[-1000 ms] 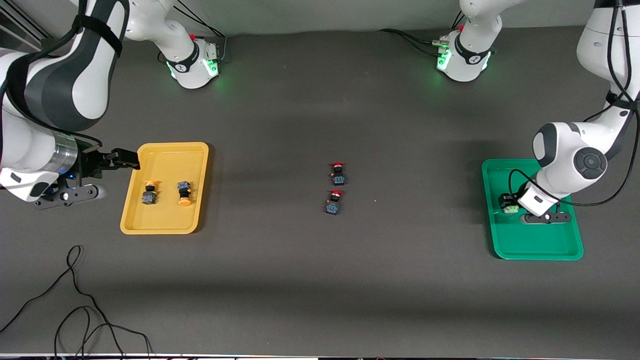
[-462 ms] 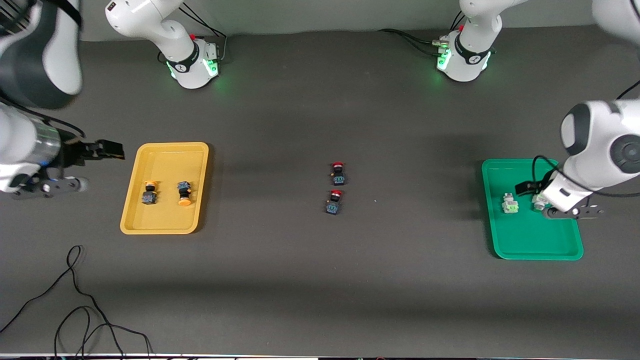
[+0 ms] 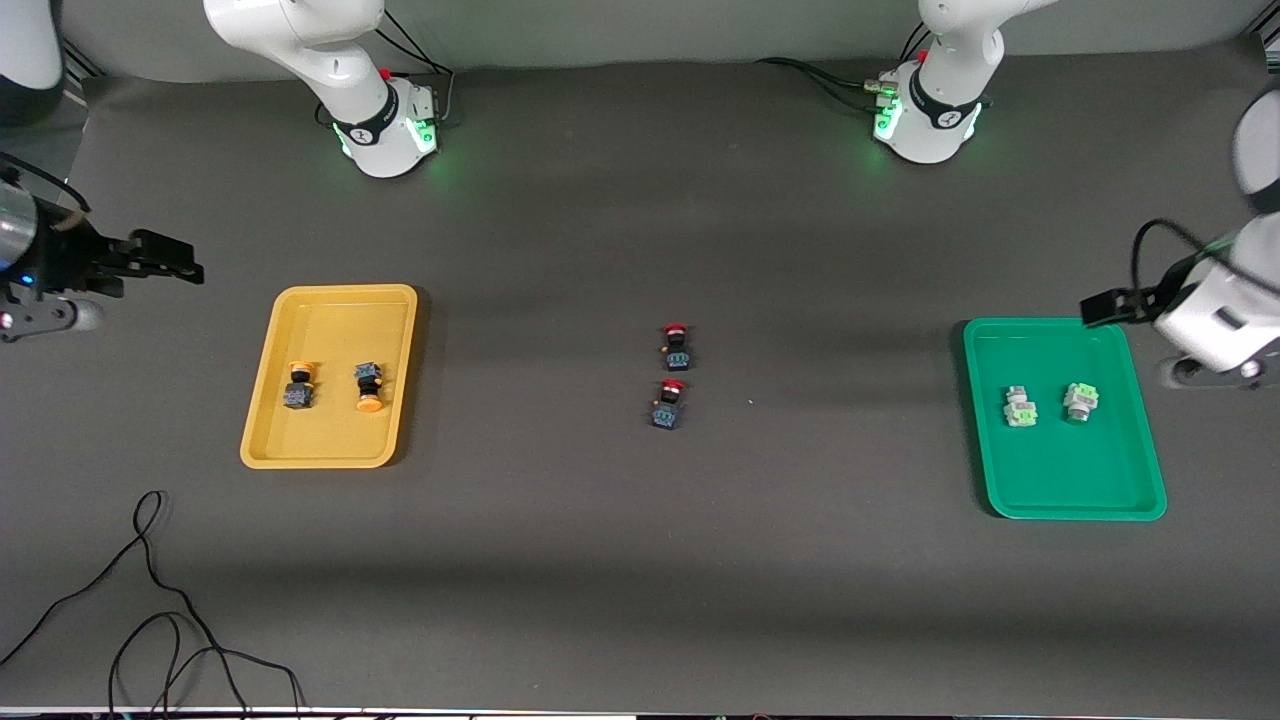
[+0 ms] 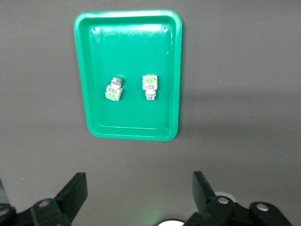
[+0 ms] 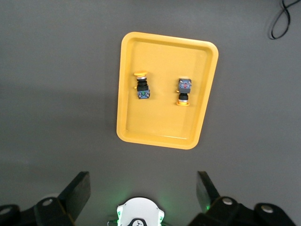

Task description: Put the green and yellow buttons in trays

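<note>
The yellow tray (image 3: 330, 320) lies toward the right arm's end of the table and holds two yellow-capped buttons (image 3: 298, 385) (image 3: 369, 388). It also shows in the right wrist view (image 5: 160, 127) with both buttons (image 5: 142, 87) (image 5: 184, 91). The green tray (image 3: 1070, 480) lies toward the left arm's end and holds two green buttons (image 3: 1020, 408) (image 3: 1079, 401). It also shows in the left wrist view (image 4: 131, 52) with both buttons (image 4: 113, 88) (image 4: 149, 86). My right gripper (image 3: 168, 258) (image 5: 143, 190) is open and empty, raised beside the yellow tray. My left gripper (image 3: 1103, 307) (image 4: 139, 188) is open and empty, raised beside the green tray.
Two red-capped switches (image 3: 676, 346) (image 3: 668, 404) lie at the table's middle, one nearer the front camera than the other. A black cable (image 3: 150, 600) loops on the table near the front edge at the right arm's end. Both arm bases stand along the table's edge farthest from the camera.
My left gripper has let go of a green button in the green tray, then risen and drawn off the tray. My right gripper has risen and drawn away from the yellow tray.
</note>
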`<state>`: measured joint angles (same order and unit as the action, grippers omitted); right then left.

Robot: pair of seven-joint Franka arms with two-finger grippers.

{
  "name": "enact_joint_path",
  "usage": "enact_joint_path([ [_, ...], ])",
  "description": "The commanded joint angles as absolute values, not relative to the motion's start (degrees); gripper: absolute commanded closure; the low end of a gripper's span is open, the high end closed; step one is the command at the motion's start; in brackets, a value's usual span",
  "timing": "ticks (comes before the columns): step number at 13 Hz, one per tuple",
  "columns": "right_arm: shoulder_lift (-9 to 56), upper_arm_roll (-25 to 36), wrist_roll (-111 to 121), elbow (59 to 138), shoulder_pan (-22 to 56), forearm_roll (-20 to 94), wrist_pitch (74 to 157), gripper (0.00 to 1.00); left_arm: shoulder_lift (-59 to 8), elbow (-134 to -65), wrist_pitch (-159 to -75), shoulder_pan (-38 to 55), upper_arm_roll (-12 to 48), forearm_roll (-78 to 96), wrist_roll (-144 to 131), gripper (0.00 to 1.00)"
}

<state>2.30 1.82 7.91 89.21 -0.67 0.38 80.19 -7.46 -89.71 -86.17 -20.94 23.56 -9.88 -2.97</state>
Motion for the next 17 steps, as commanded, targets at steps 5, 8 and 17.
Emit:
enact_joint_path([
  [5,1.2,-1.2,6.4,88.5,-4.0,-2.5,81.7,0.0,-10.6,-77.8,-77.1,-20.8,23.1,-8.2,1.3,0.0],
  [8,1.7,-2.0,6.4,87.9,-6.5,-2.3,81.9,0.0,-10.5,-78.1,-76.6,-20.7,23.2,-8.2,1.3,0.01],
  [17,1.5,-2.3,3.3,87.9,-5.8,-1.7,82.1,0.0,1.6,-95.4,-89.7,1.6,0.9,-5.5,1.9,0.04],
])
